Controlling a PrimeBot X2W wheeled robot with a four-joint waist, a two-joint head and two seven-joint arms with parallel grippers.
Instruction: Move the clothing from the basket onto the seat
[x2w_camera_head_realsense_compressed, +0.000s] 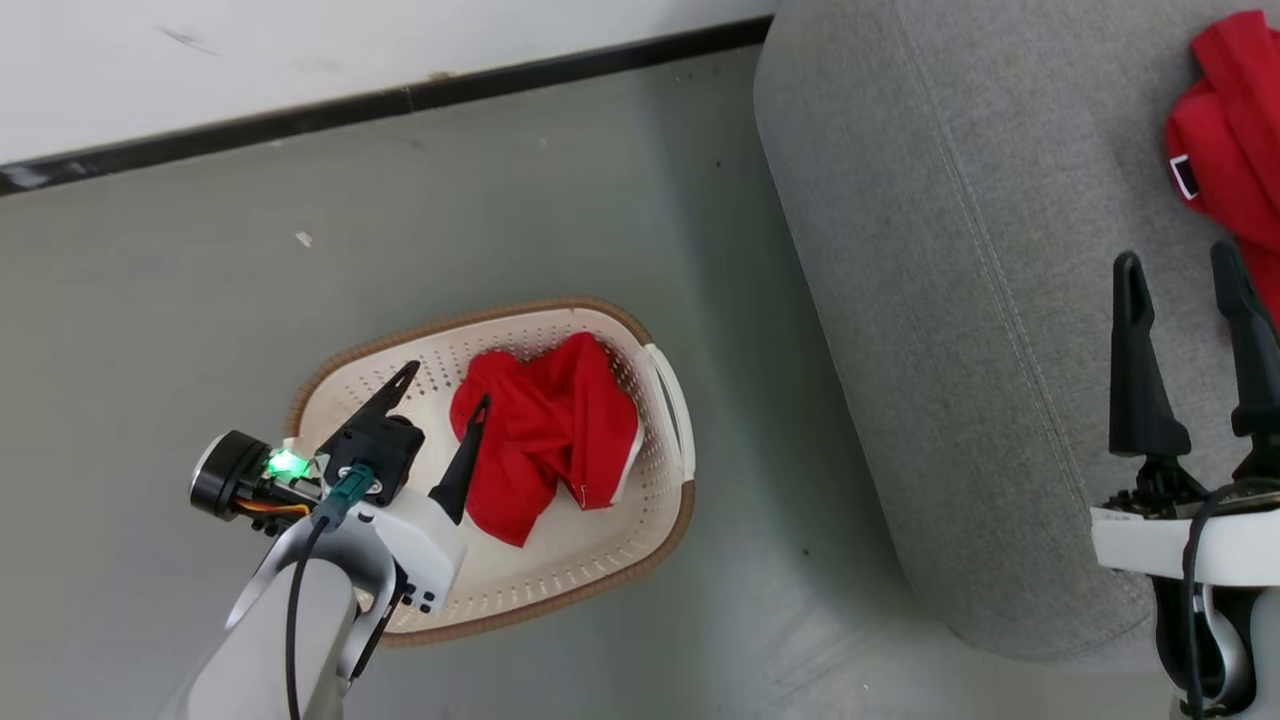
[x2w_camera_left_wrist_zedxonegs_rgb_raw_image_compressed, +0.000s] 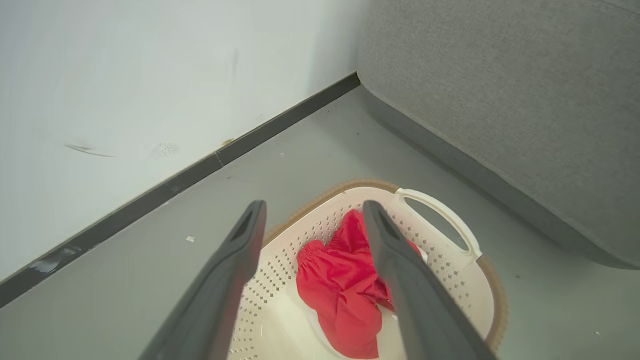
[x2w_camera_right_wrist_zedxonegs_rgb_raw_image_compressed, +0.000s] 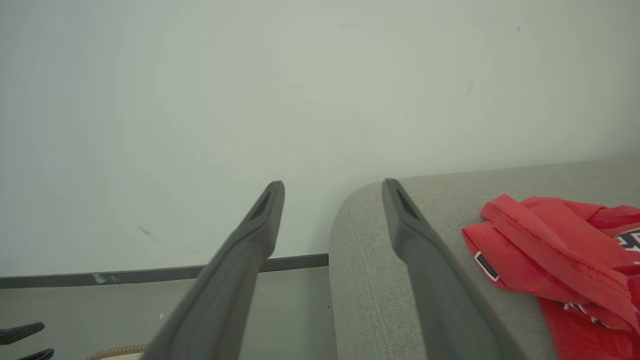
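Left gripper (x2w_camera_head_realsense_compressed: 449, 382), wide apart and empty, hangs over cream perforated plastic basket (x2w_camera_head_realsense_compressed: 560, 575), crumpled bright red fabric garment (x2w_camera_head_realsense_compressed: 545, 440) just ahead between its fingers (x2w_camera_left_wrist_zedxonegs_rgb_raw_image_compressed: 400, 280), apparently untouched.

Left claw (x2w_camera_head_realsense_compressed: 450, 383), right claw (x2w_camera_head_realsense_compressed: 1177, 253) agape

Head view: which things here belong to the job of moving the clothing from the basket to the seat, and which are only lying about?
Belong to the job:
- basket
- seat
- red garment in the basket
- red garment on the seat
- left claw, open above the basket
- right claw, open over the seat

Only lying about:
- white scrap on the floor
- dark skirting board
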